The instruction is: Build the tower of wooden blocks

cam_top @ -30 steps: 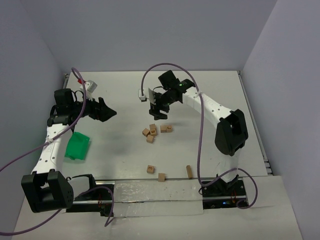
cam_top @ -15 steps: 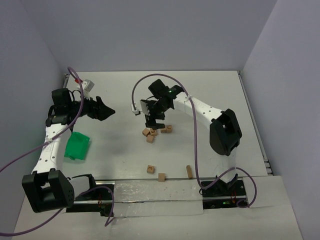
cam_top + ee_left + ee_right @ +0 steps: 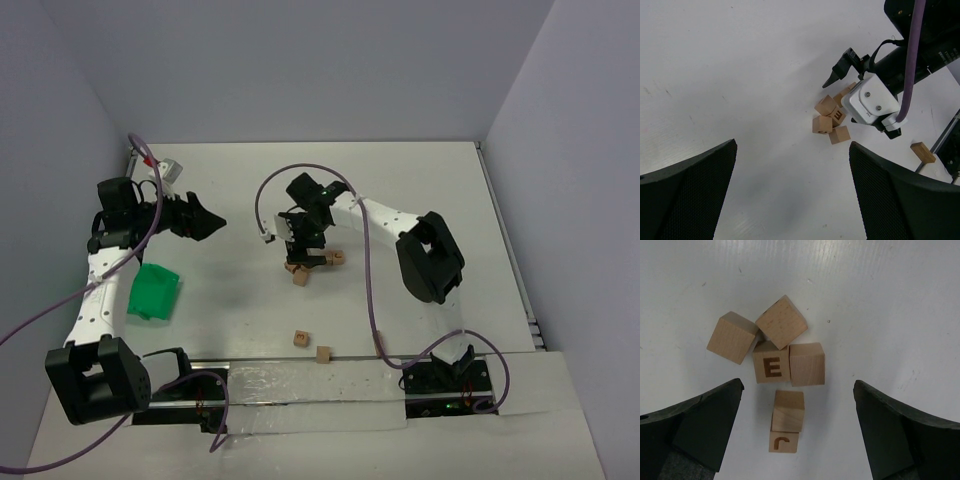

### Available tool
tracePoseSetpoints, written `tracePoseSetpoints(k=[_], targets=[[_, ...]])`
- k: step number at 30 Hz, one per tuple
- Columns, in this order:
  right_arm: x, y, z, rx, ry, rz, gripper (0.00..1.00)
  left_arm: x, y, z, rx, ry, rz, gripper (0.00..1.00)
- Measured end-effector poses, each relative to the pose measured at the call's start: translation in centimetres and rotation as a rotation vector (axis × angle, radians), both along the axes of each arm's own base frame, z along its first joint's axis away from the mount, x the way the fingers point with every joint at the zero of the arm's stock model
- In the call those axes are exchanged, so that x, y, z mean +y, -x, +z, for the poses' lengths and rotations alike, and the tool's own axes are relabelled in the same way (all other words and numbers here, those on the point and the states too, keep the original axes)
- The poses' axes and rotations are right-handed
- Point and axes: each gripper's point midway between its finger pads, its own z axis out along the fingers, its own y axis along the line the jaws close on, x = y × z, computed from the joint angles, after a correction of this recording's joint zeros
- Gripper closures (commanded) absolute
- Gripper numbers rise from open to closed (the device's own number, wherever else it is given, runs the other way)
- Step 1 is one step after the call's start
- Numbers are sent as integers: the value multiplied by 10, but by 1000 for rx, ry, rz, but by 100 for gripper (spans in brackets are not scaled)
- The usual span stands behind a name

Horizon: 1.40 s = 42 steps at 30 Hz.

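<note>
Several tan wood blocks (image 3: 807, 364) lie in a tight cluster at mid-table, one showing a dark E (image 3: 771, 369). Just to the right of them one cube lies beside a marked cube. My right gripper (image 3: 797, 385) hovers over this cluster (image 3: 300, 276), open, with a finger on each side of the pair and touching nothing. My left gripper (image 3: 210, 222) hangs open and empty over bare table at the left. In its wrist view the left gripper (image 3: 792, 145) faces the cluster (image 3: 826, 106) from a distance.
A green tray (image 3: 155, 292) sits by the left arm. Two loose cubes (image 3: 299, 339) (image 3: 323, 354) lie near the front edge, and an oblong block lies further right. Purple cables loop over both arms. Grey walls enclose the table.
The right arm came down over the cluster, and its jaws widened. The left arm shifted only slightly.
</note>
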Motion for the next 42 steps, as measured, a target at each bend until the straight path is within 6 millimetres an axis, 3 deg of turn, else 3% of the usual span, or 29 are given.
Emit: tracePoseSetpoints(k=[16, 25, 30, 39, 42], targets=[[0, 15, -30, 23, 56, 11, 0, 7, -2, -3, 4, 7, 7, 1], [-1, 10, -45, 13, 82, 6, 4, 10, -3, -3, -1, 2, 11, 1], [-2, 9, -51, 15, 94, 3, 13, 11, -3, -4, 0, 4, 12, 1], [0, 7, -51, 11, 90, -8, 44, 13, -3, -6, 5, 9, 13, 1], [0, 7, -51, 13, 88, -15, 49, 14, -3, -6, 4, 10, 15, 1]])
